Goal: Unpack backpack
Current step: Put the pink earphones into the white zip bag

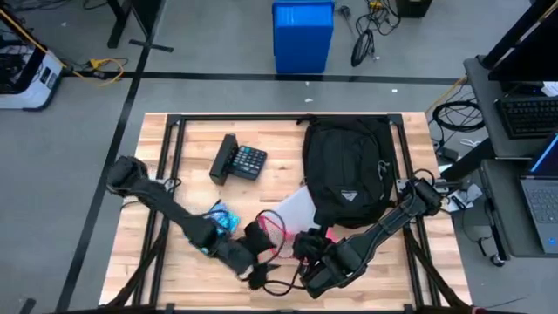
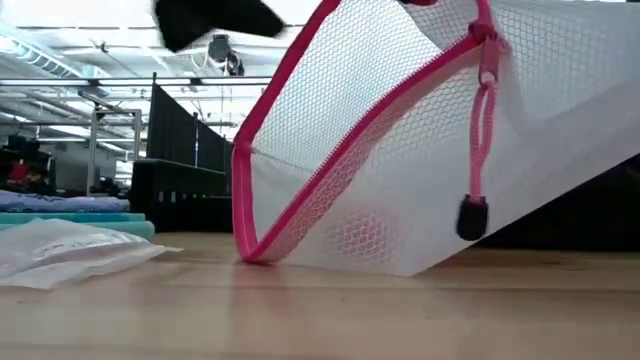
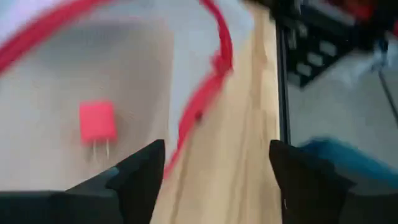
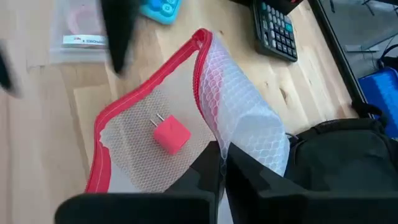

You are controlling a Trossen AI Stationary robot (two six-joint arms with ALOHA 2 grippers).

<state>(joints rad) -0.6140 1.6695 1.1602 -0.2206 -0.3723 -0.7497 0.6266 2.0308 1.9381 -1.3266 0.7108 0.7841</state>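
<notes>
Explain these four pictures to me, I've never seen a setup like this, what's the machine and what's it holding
Two dark robot arms work at a wooden table. One picture looks straight down, one sits level with the tabletop, and two come from cameras on the arms' wrists. On the table lie a black backpack, a calculator and a white mesh pouch with a pink zipper edge. The right gripper is shut on the pouch's mesh, lifting one side so its mouth gapes. Inside sits a small pink plug cube. The left gripper is open at the pouch's mouth, holding nothing.
</notes>
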